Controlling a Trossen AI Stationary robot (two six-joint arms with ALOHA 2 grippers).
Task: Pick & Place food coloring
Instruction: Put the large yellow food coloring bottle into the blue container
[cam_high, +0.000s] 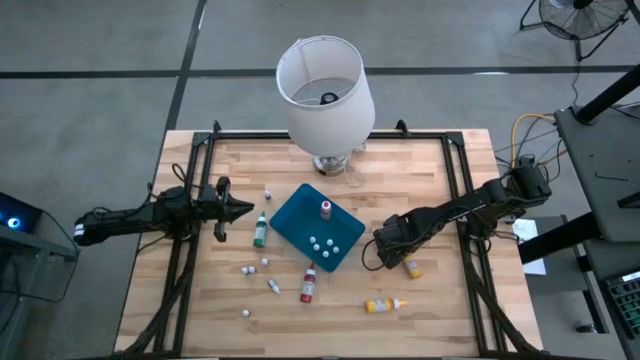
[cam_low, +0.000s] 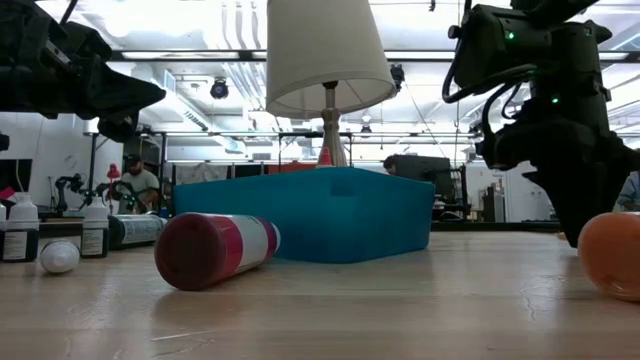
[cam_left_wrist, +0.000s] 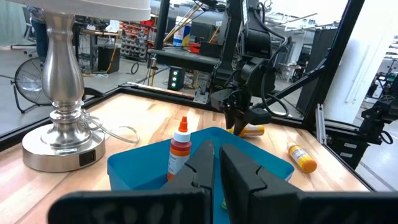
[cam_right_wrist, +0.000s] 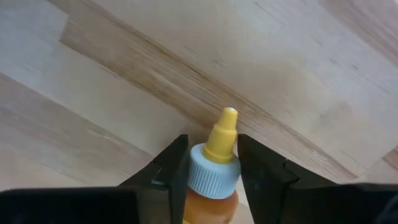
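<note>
An orange food coloring bottle (cam_right_wrist: 211, 199) with a pale blue cap and yellow tip lies on the wood to the right of the teal tray (cam_high: 300, 232). My right gripper (cam_right_wrist: 211, 143) points down over it, part open around its cap end; in the high view the right gripper (cam_high: 393, 250) covers most of the orange bottle (cam_high: 411, 267). A red bottle (cam_high: 326, 208) stands in the tray. A green bottle (cam_high: 260, 230), another red bottle (cam_high: 308, 285) and a yellow bottle (cam_high: 383, 304) lie on the table. My left gripper (cam_high: 236, 210) waits shut at the left, level. My right gripper has the orange bottle's pale blue cap (cam_right_wrist: 213, 177) between its two fingers, one finger (cam_right_wrist: 176, 167) on each side. The fingers come from above, pointing down, and lie across the bottle. The bottle lies on its side on the table.
A white-shaded lamp (cam_high: 325, 85) stands at the far edge behind the tray. Loose white caps (cam_high: 258, 268) lie scattered near the green bottle, and more sit in the tray. Black rails (cam_high: 460, 200) run along the table's sides.
</note>
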